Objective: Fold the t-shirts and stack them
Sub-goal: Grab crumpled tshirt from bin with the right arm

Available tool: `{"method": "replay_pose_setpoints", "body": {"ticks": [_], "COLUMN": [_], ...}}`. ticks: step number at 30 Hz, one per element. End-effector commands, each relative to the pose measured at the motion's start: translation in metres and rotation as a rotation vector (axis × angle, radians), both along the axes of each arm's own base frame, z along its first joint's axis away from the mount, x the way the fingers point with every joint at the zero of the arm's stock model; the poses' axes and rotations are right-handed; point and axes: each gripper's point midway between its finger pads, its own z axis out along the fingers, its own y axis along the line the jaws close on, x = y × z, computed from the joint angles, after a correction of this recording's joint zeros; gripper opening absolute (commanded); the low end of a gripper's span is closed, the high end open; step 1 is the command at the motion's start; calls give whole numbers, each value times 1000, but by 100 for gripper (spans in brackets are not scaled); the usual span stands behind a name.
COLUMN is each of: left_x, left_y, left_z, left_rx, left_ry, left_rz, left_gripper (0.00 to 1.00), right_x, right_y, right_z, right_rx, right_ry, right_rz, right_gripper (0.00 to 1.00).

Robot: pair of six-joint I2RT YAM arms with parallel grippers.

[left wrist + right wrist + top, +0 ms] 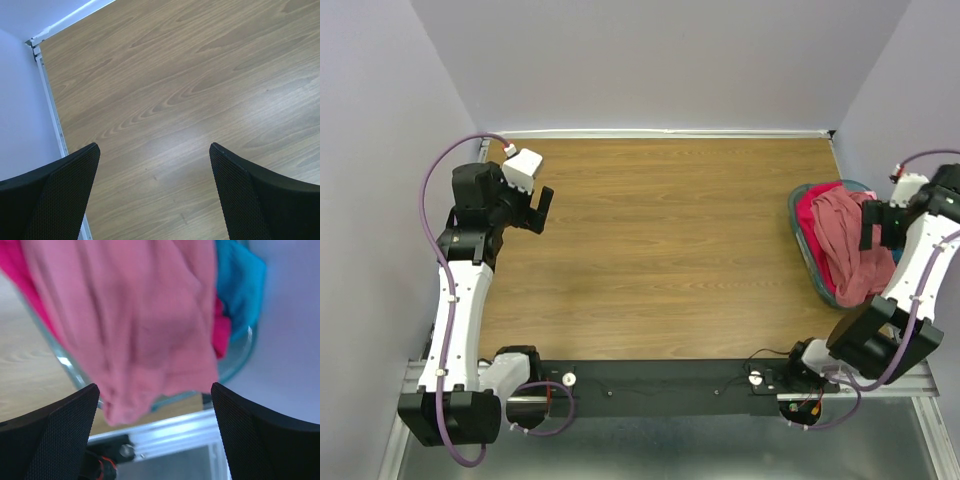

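Observation:
The salmon-pink t-shirt (850, 245) lies crumpled on top of a pile in the teal basket (810, 262) at the table's right edge. A magenta-red t-shirt (810, 212) lies under it. In the right wrist view the salmon-pink shirt (135, 325) hangs over the basket rim, with the magenta-red shirt (221, 332) and a teal t-shirt (240, 280) behind it. My right gripper (876, 228) is open and empty just above the pile; in its own view the gripper (155, 430) has its jaws wide apart. My left gripper (540, 208) is open and empty over bare wood at the far left.
The wooden table (660, 250) ends at walls at the back, left and right. A metal rail (670, 385) with cables runs along the near edge. The left wrist view shows wood (190, 100) and the back left wall corner (35, 42).

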Motion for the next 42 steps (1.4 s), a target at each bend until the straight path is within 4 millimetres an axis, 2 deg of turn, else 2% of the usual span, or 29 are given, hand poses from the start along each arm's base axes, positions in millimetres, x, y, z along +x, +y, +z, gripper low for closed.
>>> {"method": "replay_pose_setpoints", "body": {"ticks": [1, 4, 7, 14, 19, 22, 23, 24, 25, 27, 28, 29, 31, 32, 35, 36, 37, 38, 39, 40, 42], "left_x": [-3, 0, 2, 4, 4, 5, 5, 5, 6, 7, 7, 7, 7, 7, 7, 7, 6, 7, 7, 7, 9], "left_y": [0, -3, -7, -10, -10, -10, -10, -10, -10, -10, -11, -11, -11, -11, -10, -10, -10, -10, -10, -10, -10], "left_z": [8, 9, 9, 3, 2, 2, 1, 2, 2, 2, 2, 4, 5, 7, 11, 11, 13, 14, 14, 14, 16], "left_rx": [23, 13, -6, -20, -19, -19, -19, -20, -20, -22, -23, -22, -22, -21, -19, -20, -19, -20, -21, -23, -31], "left_ry": [-7, -1, 7, 22, 16, 13, 15, 12, 12, 11, 10, 6, 2, -2, -12, -11, -16, -17, -17, -15, -16], "left_rz": [-10, -25, -37, -48, -49, -49, -49, -50, -50, -52, -55, -55, -55, -54, -54, -53, -54, -53, -52, -50, -43], "left_gripper": [99, 98, 99, 99, 98, 98, 99, 98, 98, 99, 99, 99, 98, 99, 98, 98, 98, 98, 98, 98, 98], "right_x": [-30, -36, -34, -21, -16, -13, -14, -13, -12, -10, -8, -3, 3, 14, 24, 31, 35, 39, 43, 45, 54], "right_y": [-10, -17, -20, -11, -5, -3, 0, 2, 5, 7, 7, 8, 10, 6, 9, 9, 11, 17, 20, 25, 45], "right_z": [-29, -50, -60, -88, -96, -95, -93, -92, -86, -75, -68, -48, -24, 7, 55, 85, 99, 113, 139, 152, 182], "right_rx": [83, 138, 157, 295, 356, 376, 394, 403, 417, 427, 425, 413, 394, 345, 303, 255, 235, 239, 199, 191, 233], "right_ry": [108, 147, 151, 174, 172, 164, 166, 166, 161, 143, 131, 90, 32, -50, -165, -245, -285, -335, -401, -440, -553], "right_rz": [65, 43, 31, 33, 27, 36, 43, 49, 62, 77, 81, 102, 119, 138, 163, 186, 204, 230, 260, 287, 370], "right_gripper": [100, 100, 100, 100, 99, 82, 63, 53, 32, 8, 1, 0, 0, 0, 1, 1, 0, 1, 1, 1, 1]}}
